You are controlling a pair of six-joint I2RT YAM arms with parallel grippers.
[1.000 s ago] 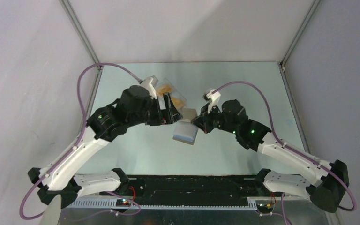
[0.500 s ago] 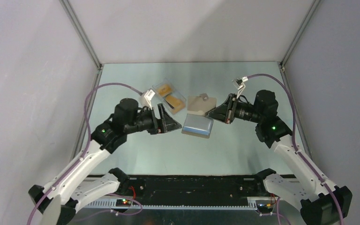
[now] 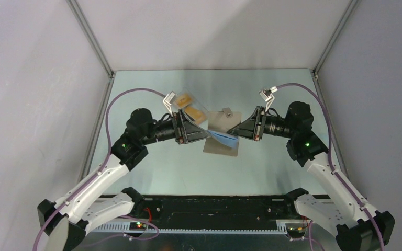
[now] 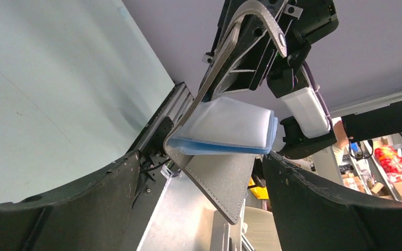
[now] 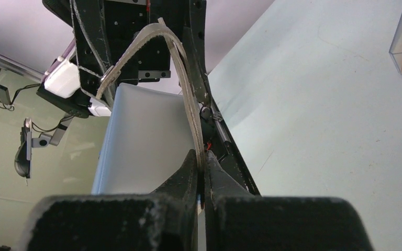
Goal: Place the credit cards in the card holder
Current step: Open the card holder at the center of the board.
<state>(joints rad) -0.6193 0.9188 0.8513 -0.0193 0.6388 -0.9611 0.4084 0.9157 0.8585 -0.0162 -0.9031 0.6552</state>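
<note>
Surface (image 3: 152, 157): pale green | card holder (image 3: 221, 146): grey, hanging open at centre, blue pockets showing | clear box (image 3: 179, 95): just left of centre, two orange credit cards (image 3: 194, 112) inside | my right claw (image 3: 230, 130): pressed together, pinching holder's flap | my left claw (image 3: 205, 132): spread wide, just beside holder.

Grey card holder (image 3: 221, 148), orange-gold credit cards (image 3: 194, 112)

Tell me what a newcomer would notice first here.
The grey card holder hangs open over the middle of the table, pinched by one flap in the right fingers. The left fingers stand wide apart on either side of it, without gripping it. Just beyond them, orange credit cards sit in a clear box.
</note>
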